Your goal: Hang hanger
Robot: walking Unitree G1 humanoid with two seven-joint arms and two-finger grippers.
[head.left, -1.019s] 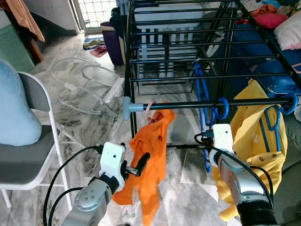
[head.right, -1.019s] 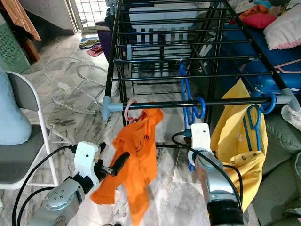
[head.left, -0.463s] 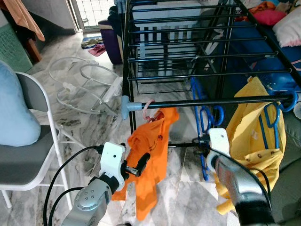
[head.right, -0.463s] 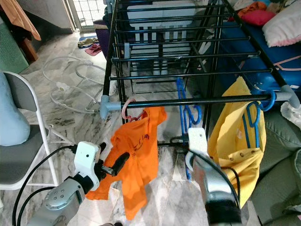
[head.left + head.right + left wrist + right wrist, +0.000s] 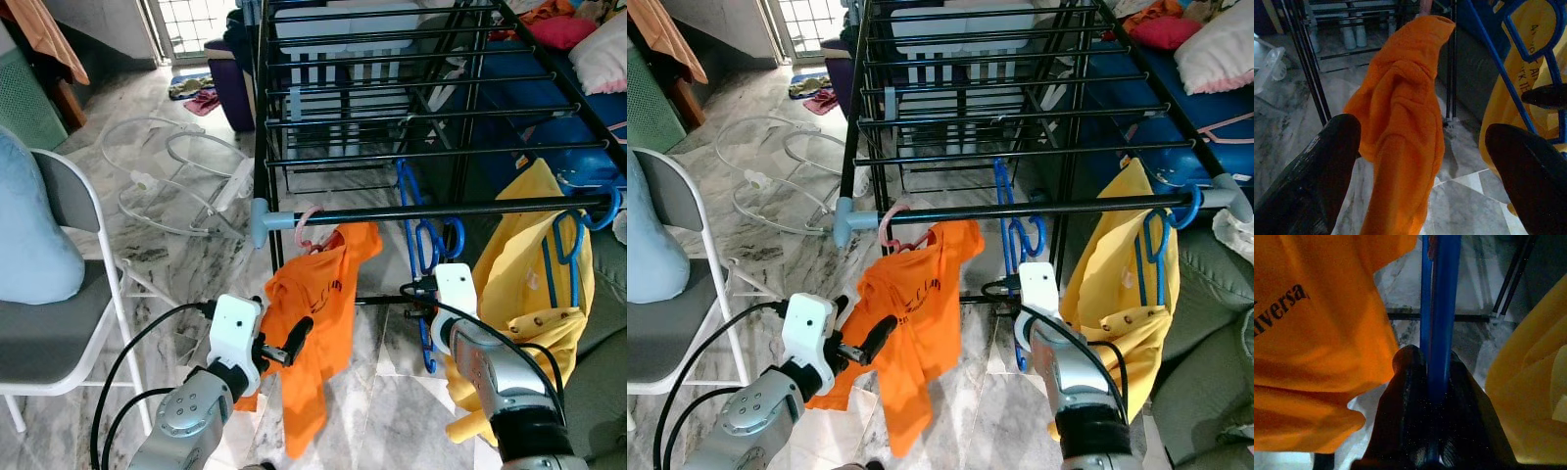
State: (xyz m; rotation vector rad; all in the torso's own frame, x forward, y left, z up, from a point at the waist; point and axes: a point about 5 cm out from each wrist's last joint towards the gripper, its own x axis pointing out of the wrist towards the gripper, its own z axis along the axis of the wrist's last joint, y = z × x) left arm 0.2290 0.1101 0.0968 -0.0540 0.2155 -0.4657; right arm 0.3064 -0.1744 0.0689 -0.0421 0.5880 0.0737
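A blue hanger (image 5: 1442, 308) is clamped between the fingers of my right gripper (image 5: 1434, 357), which is shut on its lower part. In the eye views the right gripper (image 5: 423, 294) sits below the drying rack's front rail (image 5: 509, 208). The hanger (image 5: 409, 201) leans up past the rail, and its hook hangs just under it. My left gripper (image 5: 297, 333) is open in front of an orange shirt (image 5: 318, 323) that hangs from a pink hanger (image 5: 306, 223) on the same rail. The left gripper (image 5: 1422, 132) holds nothing.
A yellow shirt (image 5: 524, 264) on another blue hanger (image 5: 560, 255) hangs at the rail's right end, close to my right arm. A grey folding chair (image 5: 59, 323) with a light blue cushion (image 5: 29, 235) stands at the left. White wire frames (image 5: 176, 176) lie on the marble floor.
My right gripper has drawn the blue hanger down and a little left; its hook, looped around the rail a second ago, now sits under it. The orange shirt has swung slightly. The left gripper has stayed put.
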